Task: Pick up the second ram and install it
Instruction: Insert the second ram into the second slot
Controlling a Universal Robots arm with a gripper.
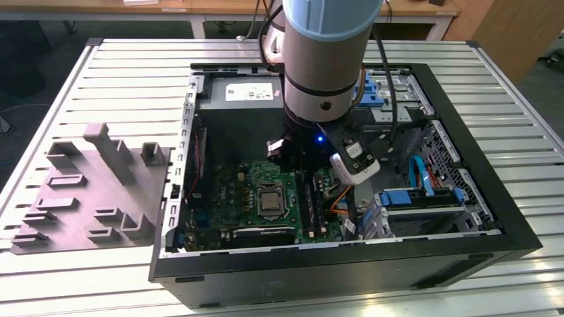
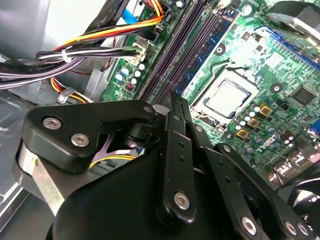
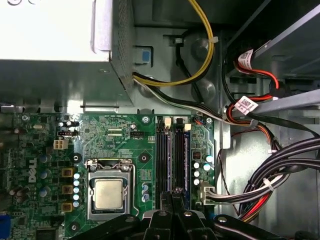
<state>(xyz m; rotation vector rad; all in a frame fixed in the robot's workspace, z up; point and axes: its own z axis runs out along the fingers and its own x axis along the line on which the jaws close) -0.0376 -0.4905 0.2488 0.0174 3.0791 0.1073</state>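
First wrist view: our tool (image 3: 172,196) over the motherboard (image 3: 125,145) slots (image 3: 161,160).
We see its fingers pressed together.

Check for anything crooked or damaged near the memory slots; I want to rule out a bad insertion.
Nothing stands out. The ram sits straight, parallel to the slots on the motherboard. The end effector is over the slots, and the cables lie beside them, not across.

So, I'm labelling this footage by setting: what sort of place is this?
Probably a robotics lab or workshop: a robot arm reaches into an open computer case on a slatted metal table, with wooden desks behind.
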